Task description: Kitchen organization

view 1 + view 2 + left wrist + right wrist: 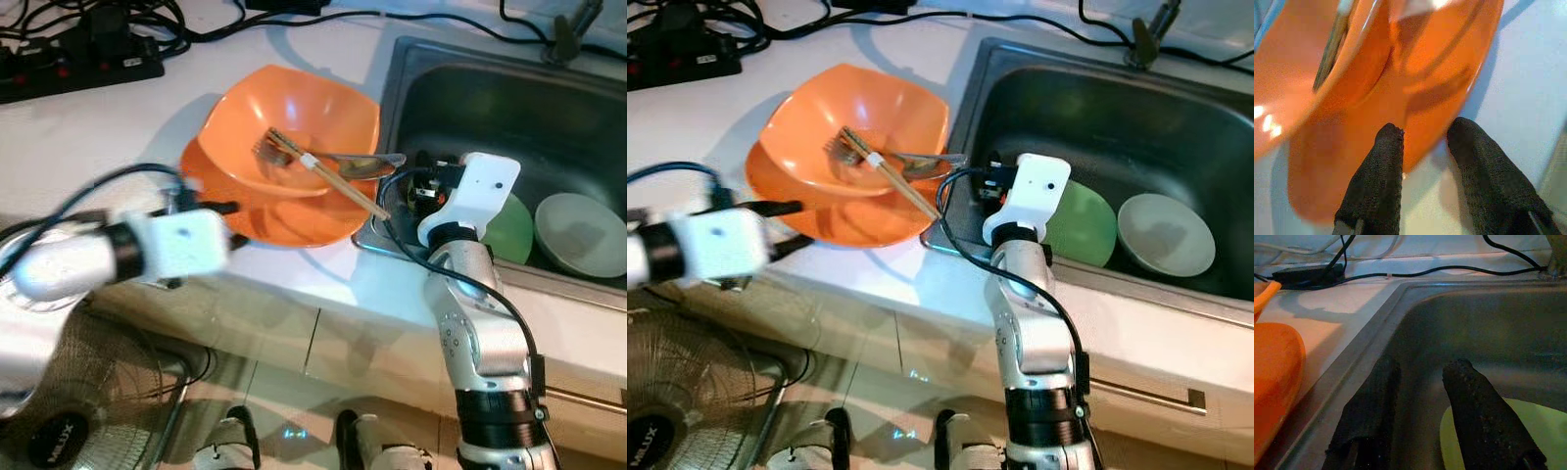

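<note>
Your left gripper (1422, 139) sits at the near rim of the flat orange plastic plate (284, 220) on the white countertop (118, 127), fingers parted, one black finger (1381, 171) over the plate's edge and the other on the counter just beside it — nothing clamped. A deep orange plastic bowl (294, 122) rests on that plate, holding a metal fork (266, 150), a metal spoon (364, 163) and a pair of wooden chopsticks (333, 178) whose tips stick out past the bowl rim toward the sink. Your right gripper (1418, 374) hangs over the near left corner of the stainless steel sink (1176, 108), fingers apart and empty, just above a round green plate (1083, 225) in the basin. A pale round bowl (1166, 235) lies beside the green plate — touching or apart, you cannot tell. A black power strip (83, 59) with cables lies at the back of the counter.
</note>
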You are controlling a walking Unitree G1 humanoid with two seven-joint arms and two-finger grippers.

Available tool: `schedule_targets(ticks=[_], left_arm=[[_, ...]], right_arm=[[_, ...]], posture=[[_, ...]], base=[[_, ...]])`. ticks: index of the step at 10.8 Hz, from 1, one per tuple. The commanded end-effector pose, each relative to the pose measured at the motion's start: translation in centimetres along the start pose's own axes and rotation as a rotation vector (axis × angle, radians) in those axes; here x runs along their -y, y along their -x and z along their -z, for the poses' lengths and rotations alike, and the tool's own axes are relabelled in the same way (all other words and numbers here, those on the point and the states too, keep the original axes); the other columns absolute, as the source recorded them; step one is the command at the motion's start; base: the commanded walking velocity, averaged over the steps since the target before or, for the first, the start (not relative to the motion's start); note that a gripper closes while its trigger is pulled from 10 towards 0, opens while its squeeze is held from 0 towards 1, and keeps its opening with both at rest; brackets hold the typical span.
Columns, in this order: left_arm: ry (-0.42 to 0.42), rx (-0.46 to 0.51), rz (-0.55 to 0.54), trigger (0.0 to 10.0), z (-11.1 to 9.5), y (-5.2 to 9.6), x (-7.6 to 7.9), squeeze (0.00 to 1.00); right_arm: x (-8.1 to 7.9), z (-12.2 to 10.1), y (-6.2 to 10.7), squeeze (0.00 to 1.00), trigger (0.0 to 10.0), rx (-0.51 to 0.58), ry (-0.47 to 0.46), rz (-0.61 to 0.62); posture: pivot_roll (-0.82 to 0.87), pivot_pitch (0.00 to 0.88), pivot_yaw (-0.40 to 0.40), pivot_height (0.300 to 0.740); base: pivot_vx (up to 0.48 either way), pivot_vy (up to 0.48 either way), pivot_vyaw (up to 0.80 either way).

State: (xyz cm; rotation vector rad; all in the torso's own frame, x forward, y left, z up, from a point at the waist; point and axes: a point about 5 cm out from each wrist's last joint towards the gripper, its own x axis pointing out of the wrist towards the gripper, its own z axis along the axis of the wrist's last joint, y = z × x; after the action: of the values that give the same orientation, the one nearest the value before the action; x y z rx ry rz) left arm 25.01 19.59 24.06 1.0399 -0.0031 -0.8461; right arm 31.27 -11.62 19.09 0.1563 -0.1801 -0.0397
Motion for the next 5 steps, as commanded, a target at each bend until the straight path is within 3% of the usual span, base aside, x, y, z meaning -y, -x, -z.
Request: schedule_targets(ticks=[1,2,3,5], left_arm=[[0.033,-0.016,-0.020,10.0,0.5,0.7,0.0,0.00],[0.054,-0.035,-0.040,10.0,0.9,1.3,-0.1,0.00],[0.130,-0.089,-0.121,10.0,2.2,2.9,-0.7,0.00],[0.373,-0.139,-0.460,10.0,5.5,5.0,-2.3,0.00]], right_arm=[[0.4,0.6,-0.1,0.00,10.0,-0.023,-0.003,0.002],[0.4,0.6,-0.2,0.00,10.0,-0.021,0.000,-0.003],[0.5,0.6,-0.5,0.00,10.0,-0.019,0.005,-0.007],[1.3,0.4,-0.8,0.00,10.0,-0.009,0.026,-0.002]], posture=[[0.07,0.210,-0.080,0.740],[0.07,0.205,-0.086,0.740],[0.07,0.196,-0.091,0.740],[0.06,0.175,-0.099,0.740]], base=[[0.000,0.000,0.00],[0.000,0.000,0.00],[0.000,0.000,0.00],[0.000,0.000,0.00]])
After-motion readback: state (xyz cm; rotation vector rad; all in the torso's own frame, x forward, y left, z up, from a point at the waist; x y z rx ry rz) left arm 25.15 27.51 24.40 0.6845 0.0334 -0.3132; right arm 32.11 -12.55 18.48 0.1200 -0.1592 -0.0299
